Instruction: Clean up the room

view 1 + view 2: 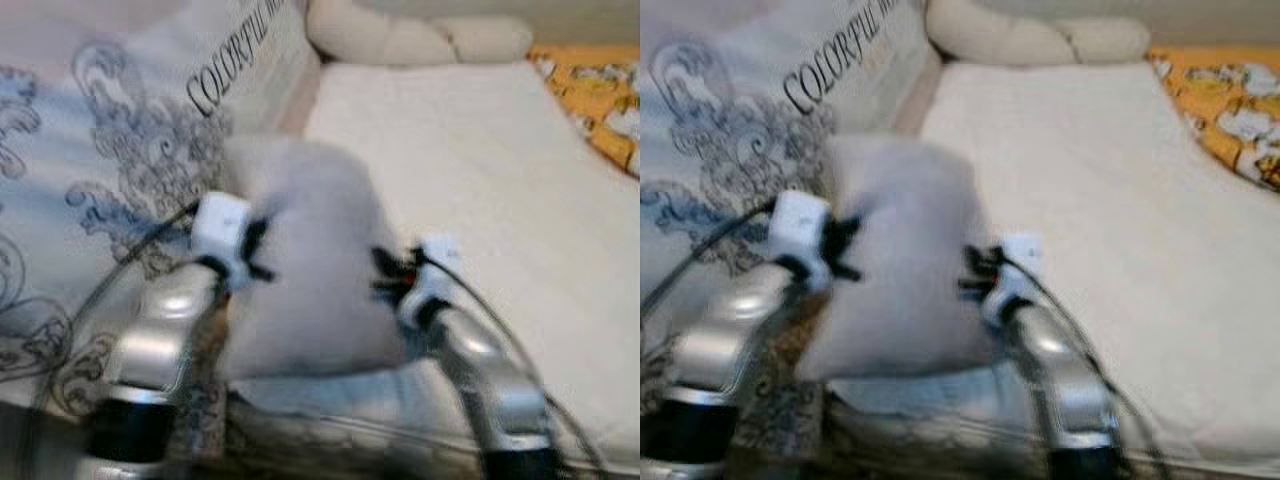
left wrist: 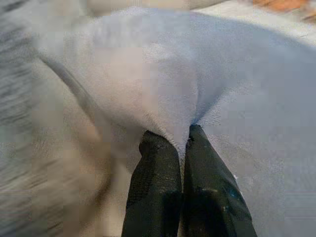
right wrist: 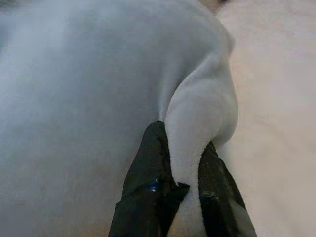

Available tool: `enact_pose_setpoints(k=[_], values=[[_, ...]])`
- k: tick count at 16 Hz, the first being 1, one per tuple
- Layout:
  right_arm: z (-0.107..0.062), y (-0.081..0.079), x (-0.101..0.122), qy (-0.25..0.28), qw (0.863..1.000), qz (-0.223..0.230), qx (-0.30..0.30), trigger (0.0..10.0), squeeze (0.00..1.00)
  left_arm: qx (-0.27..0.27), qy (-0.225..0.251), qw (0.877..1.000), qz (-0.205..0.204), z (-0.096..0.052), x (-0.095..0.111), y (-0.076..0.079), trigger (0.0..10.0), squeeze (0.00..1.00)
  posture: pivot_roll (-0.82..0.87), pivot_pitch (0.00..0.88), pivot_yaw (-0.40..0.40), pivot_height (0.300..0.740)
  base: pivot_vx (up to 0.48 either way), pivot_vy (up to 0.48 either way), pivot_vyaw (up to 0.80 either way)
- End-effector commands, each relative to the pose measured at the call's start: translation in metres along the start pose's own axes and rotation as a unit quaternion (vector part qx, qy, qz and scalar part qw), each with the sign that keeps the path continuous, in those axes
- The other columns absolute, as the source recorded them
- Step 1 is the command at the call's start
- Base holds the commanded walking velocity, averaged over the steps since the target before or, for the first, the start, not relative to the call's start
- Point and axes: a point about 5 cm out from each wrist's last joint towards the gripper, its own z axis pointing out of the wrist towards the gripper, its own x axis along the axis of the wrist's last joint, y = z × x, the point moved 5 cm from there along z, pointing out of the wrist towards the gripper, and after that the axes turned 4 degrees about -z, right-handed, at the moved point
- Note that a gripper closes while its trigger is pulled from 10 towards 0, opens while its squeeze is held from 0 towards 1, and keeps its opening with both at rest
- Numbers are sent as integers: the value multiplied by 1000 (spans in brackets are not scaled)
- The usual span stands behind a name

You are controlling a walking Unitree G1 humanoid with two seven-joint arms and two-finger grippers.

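Note:
A soft pale grey cushion [image 1: 315, 260] hangs between my two arms above the near edge of the bed. My left gripper [image 1: 262, 250] pinches its left side, and in the left wrist view the black fingers [image 2: 158, 173] are shut on a fold of the cushion [image 2: 197, 74]. On the other side my right gripper [image 1: 388, 272] grips the right edge. The right wrist view has a thick fold of the cushion [image 3: 200, 123] squeezed between the fingers [image 3: 148, 168]. The cushion looks blurred.
A cream blanket [image 1: 470, 180] covers the bed ahead. A large patterned pillow [image 1: 100, 170] with printed lettering lies at the left. A cream bolster [image 1: 410, 35] rests at the head, and an orange patterned cloth [image 1: 600, 95] lies at the far right.

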Motion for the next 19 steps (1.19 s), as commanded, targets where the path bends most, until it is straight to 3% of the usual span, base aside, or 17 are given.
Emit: enact_pose_setpoints(k=[1, 7, 12, 15, 17, 19], values=[[3, -9, 6, 9, 1000, 5, 12, 10000, 0, 16, 8, 1000, 15, -5, 5, -11, 10000, 0, 9, 0, 49, 740, 0, 0, 0], [12, -5, 9, 11, 1000, 13, 2, 10000, 0, -4, -6, 999, 34, 2, 1, -11, 10000, 0, 9, 0, 46, 740, 0, 0, 0], [31, 4, 5, -9, 999, 24, -36, 10000, 0, -54, -15, 994, 90, 33, 3, -5, 10000, 0, 10, 0, 36, 740, 0, 0, 0], [47, 5, -5, -20, 997, 58, -51, 10000, 0, -79, -22, 988, 132, 55, 7, -2, 10000, 0, -9, 0, 56, 740, 0, 0, 0], [66, 2, -18, -46, 993, 89, -60, 10000, 0, -66, -22, 983, 169, 72, 18, -11, 10000, 0, -20, 0, 74, 740, 0, 0, 0], [77, -4, -23, -61, 993, 81, -53, 10000, 0, -50, -13, 980, 192, 78, 32, -21, 10000, 0, -15, 0, 81, 740, 0, 0, 0]])
